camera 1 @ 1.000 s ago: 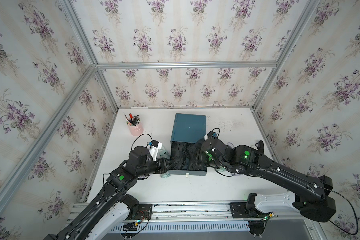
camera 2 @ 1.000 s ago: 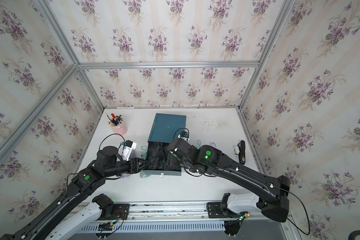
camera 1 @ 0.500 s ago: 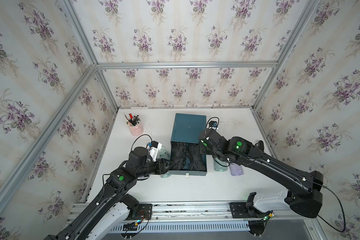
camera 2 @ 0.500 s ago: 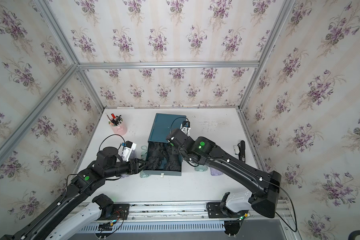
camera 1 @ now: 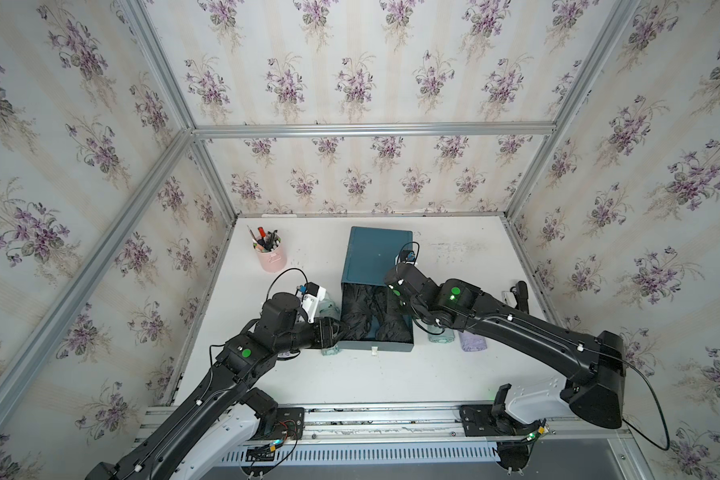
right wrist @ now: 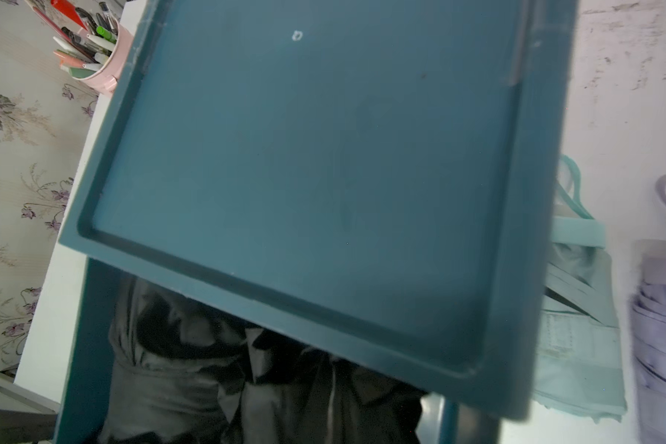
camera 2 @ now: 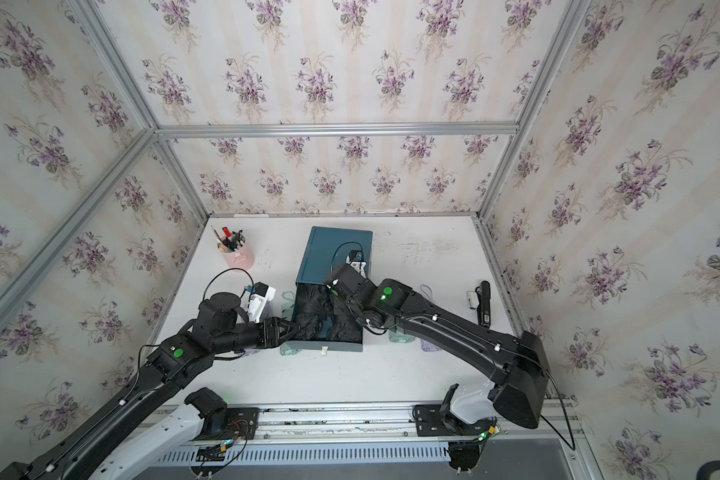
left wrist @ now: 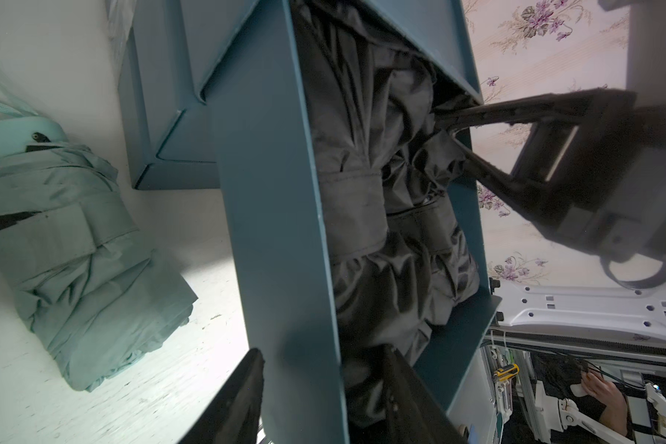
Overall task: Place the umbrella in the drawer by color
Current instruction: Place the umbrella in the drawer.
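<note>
The dark teal drawer cabinet [camera 1: 377,257] [camera 2: 337,253] stands mid-table with its top drawer pulled out toward me. Two folded black umbrellas [left wrist: 347,215] [left wrist: 427,230] lie side by side in it, visible in both top views [camera 1: 371,311] [camera 2: 321,311]. My left gripper [left wrist: 323,350] [camera 1: 339,328] straddles the open drawer's left side wall, one finger outside and one inside, half open. My right gripper [left wrist: 445,125] reaches into the drawer's back right corner, its fingertips together in the black fabric. Its own wrist view shows the cabinet top [right wrist: 316,161] and the umbrellas [right wrist: 247,384].
A mint umbrella [left wrist: 74,246] [camera 1: 329,307] lies left of the drawer. Another mint one [camera 1: 439,334] [right wrist: 577,326] and a lilac one [camera 1: 472,340] [right wrist: 662,326] lie to its right. A pink pen cup [camera 1: 271,255] stands at the back left. A black device [camera 1: 520,295] lies at the right edge.
My right gripper has gone from open to shut and drawn back toward the drawer's rear. The arm's swing uncovered the mint and lilac umbrellas. The left gripper has not moved.
</note>
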{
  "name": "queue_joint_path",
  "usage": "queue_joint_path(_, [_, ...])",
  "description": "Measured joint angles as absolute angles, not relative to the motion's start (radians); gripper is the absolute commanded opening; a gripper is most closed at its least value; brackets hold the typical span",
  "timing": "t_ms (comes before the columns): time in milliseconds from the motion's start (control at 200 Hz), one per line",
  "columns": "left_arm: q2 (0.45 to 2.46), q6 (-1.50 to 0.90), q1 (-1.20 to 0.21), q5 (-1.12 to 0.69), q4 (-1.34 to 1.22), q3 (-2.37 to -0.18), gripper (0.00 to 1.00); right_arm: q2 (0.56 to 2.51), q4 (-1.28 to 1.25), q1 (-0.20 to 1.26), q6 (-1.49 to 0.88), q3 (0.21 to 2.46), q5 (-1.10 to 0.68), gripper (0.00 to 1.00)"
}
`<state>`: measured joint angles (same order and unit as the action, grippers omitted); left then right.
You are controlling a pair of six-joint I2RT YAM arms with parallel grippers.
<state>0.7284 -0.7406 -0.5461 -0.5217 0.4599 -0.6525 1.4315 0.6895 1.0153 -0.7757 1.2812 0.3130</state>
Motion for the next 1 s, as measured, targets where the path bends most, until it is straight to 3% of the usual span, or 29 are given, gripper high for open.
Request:
queue_joint_path(105, [0.723,-0.741,-0.552,-0.524,0.46,-0.653,0.51,1.453,0.656,1.016,-0.779,1.269,0.311,0.01])
queue_joint_path(175, [0.722,-0.741,-0.557,-0.524,0.46,-0.653,0.51,1.463,0.656,1.015,-0.788,1.266,0.326,0.16])
queue_joint_path(275, [0.715,-0.741,-0.559,-0.522,0.461,-0.653,0.51,1.46,0.678,1.007,-0.81,1.265,0.358,0.47])
queue_joint_path(340, [0.707,-0.741,-0.562,-0.522,0.461,-0.653,0.51,1.443,0.69,1.003,-0.819,1.266,0.368,0.55])
queue_joint_path(530, [0.691,-0.741,-0.562,-0.519,0.482,-0.664,0.54,1.408,0.757,1.001,-0.81,1.295,0.411,0.63])
queue_joint_path(764, [0.665,-0.751,-0.562,-0.498,0.5,-0.686,0.69,1.357,0.82,1.064,-0.801,1.38,0.442,0.72])
queue_joint_path(999, [0.701,-0.735,-0.562,-0.408,0.569,-0.819,0.8,1.248,0.898,1.18,-0.814,1.393,0.532,0.68])
